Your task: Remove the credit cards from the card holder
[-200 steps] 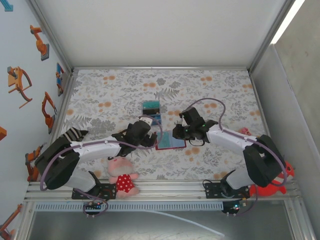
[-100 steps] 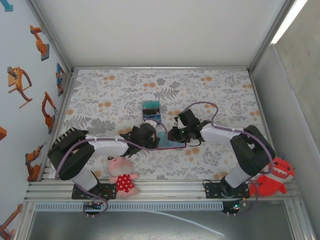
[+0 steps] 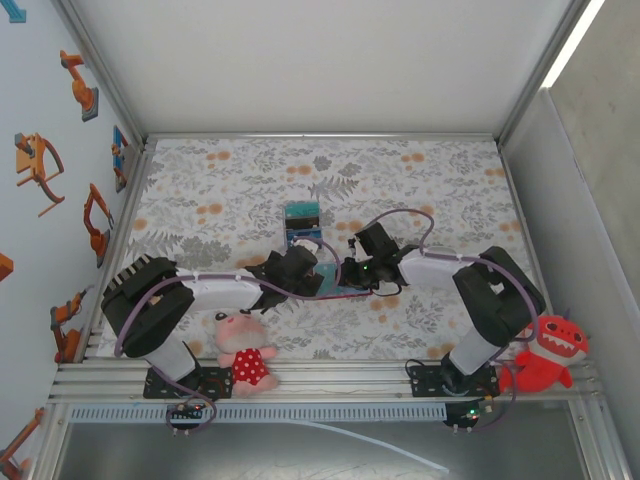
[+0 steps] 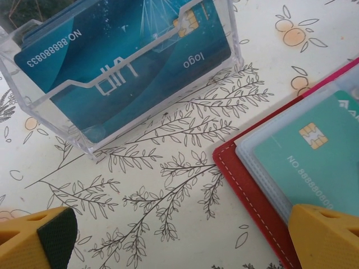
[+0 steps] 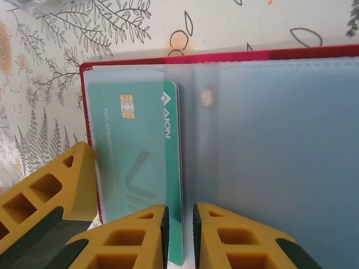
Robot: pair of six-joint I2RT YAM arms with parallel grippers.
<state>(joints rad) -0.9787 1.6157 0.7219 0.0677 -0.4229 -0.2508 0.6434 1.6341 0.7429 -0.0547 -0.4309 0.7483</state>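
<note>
The card holder (image 4: pixel 247 193) lies open on the flowered tablecloth (image 3: pixel 420 190), between the two grippers near the middle of the table. A single teal card (image 5: pixel 134 162) sits in its left translucent pocket, the long edge nearest the spine showing clear of the sleeve.

The right gripper (image 5: pixel 179 216) hangs over that exposed edge, its jaws drawn nearly together with only a thin slit between them. The card's lower corner shows in the slit. Whether the pads actually pinch the card cannot be told.

The left gripper (image 4: pixel 179 238) stands with its jaws spread wide and holds nothing. One of its fingers (image 4: pixel 325 235) is over the holder's red outer edge, and the other is above bare cloth. The holder lies to one side of that wide gap rather than inside it.

Just beyond the holder stands a clear plastic stand (image 4: pixel 233 39) with blue and teal cards (image 4: pixel 129 67) in it. A blue one faces front and at least one darker edge shows behind it, but the exact number cannot be read.

The count comes to one card holder, one card in it, one stand and two grippers. There are also two plush toys at the near edge: a pink plush (image 3: pixel 245 352) by the left arm's base and a red plush (image 3: pixel 545 355) by the right arm's base.
</note>
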